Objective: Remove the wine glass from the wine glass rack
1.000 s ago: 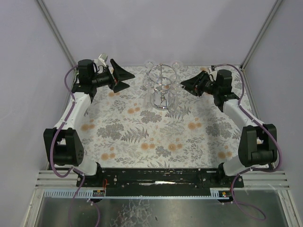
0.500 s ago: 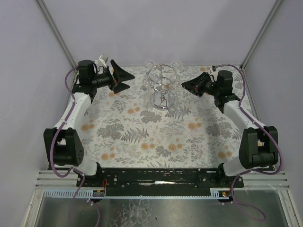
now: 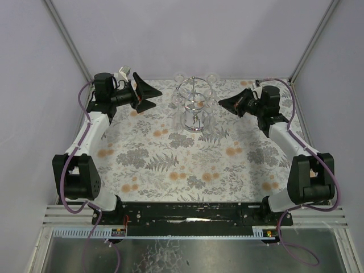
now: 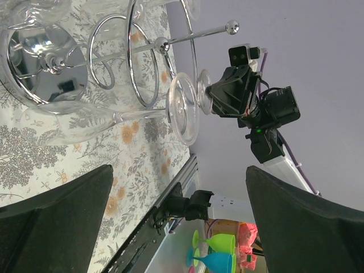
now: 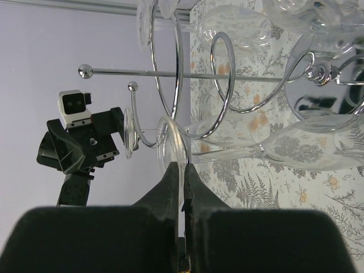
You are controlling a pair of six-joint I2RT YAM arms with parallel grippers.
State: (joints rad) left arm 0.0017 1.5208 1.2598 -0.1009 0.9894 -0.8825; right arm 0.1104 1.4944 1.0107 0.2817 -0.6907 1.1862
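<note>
wine glass (image 5: 307,145) inverted, stem apparently upright

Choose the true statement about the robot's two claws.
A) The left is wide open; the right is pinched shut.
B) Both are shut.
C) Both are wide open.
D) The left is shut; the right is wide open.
A: the left claw has its fingers far apart and holds nothing, while the right claw is closed on the foot of a wine glass.
</note>
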